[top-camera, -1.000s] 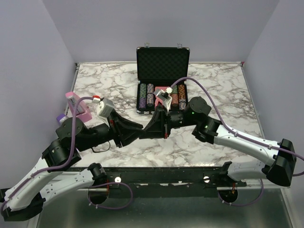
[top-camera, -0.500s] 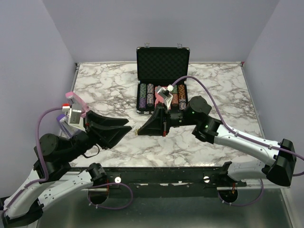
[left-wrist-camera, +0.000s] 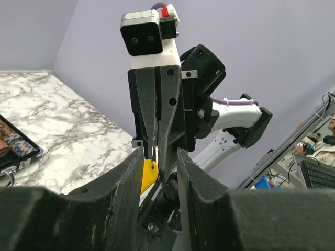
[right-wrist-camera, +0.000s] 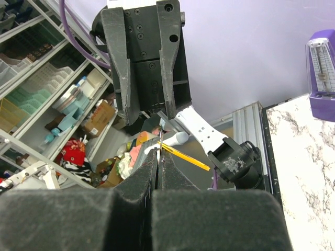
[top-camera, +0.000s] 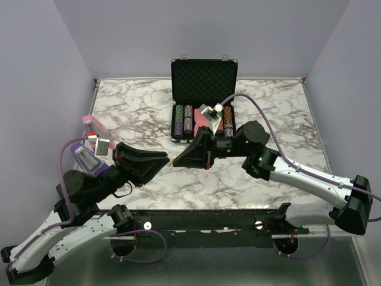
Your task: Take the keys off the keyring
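The yellow keyring (top-camera: 171,161) hangs in the air over the table's near middle, pinched at the tips of my right gripper (top-camera: 176,161), which is shut. In the left wrist view the yellow tag (left-wrist-camera: 148,175) hangs from a thin silver sliver (left-wrist-camera: 153,152) held in the right gripper (left-wrist-camera: 156,148). In the right wrist view the tag (right-wrist-camera: 184,156) shows edge-on beyond the shut right gripper (right-wrist-camera: 159,159). I cannot tell separate keys from the ring. My left gripper (top-camera: 156,169) is open, facing the right one, its fingertips just short of the tag without touching it.
An open black chip case (top-camera: 204,77) stands behind the grippers, with several stacks of chips (top-camera: 187,121). A pink object (top-camera: 95,128) and a purple metronome (top-camera: 86,158) stand at the table's left edge. The marble table (top-camera: 280,113) extends to the right.
The left gripper pulled away to the left from the right gripper, then came back toward it, still open. The right gripper stayed shut and shifted slightly.
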Robot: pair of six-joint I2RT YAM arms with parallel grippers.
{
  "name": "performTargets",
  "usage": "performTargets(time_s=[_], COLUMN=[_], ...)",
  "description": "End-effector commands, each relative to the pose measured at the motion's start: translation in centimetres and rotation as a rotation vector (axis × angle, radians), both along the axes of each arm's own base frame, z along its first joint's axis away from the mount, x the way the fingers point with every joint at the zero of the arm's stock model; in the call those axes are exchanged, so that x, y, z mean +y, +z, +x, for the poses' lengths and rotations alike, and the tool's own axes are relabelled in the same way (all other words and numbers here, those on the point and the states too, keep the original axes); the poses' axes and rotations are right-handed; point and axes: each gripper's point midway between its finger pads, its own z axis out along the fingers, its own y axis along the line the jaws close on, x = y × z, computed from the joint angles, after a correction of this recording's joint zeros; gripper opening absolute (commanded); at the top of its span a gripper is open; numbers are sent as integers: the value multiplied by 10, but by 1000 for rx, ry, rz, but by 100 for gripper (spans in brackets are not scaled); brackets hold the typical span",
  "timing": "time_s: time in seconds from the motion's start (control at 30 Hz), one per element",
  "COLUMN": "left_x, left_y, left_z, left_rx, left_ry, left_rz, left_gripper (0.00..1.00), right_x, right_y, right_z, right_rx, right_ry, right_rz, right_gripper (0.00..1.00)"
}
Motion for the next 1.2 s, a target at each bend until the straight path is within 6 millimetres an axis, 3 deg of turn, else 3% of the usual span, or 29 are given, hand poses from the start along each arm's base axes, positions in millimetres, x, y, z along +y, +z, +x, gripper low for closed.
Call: performTargets(time_s=[0.0,0.73,1.03,1.17], left_x=[-3,-18,-19,-19], left_y=[6,-11,-12,-13], left_z=[-2,4,3,1], left_rx=[-7,33,41,33], left_ry=[-20,-42,-46,-55], left_rz=[-36,30,43,69], left_gripper=[39,24,0,0], right_x=[-4,0,0,0], right_y=[20,23,23,21], right_z=[-4,-8,-9,-11], right_rx=[-26,-34,-33,-34], right_ry=[-8,13,19,24], right_rz=[57,60,58,55], right_gripper=[1,1,1,1])
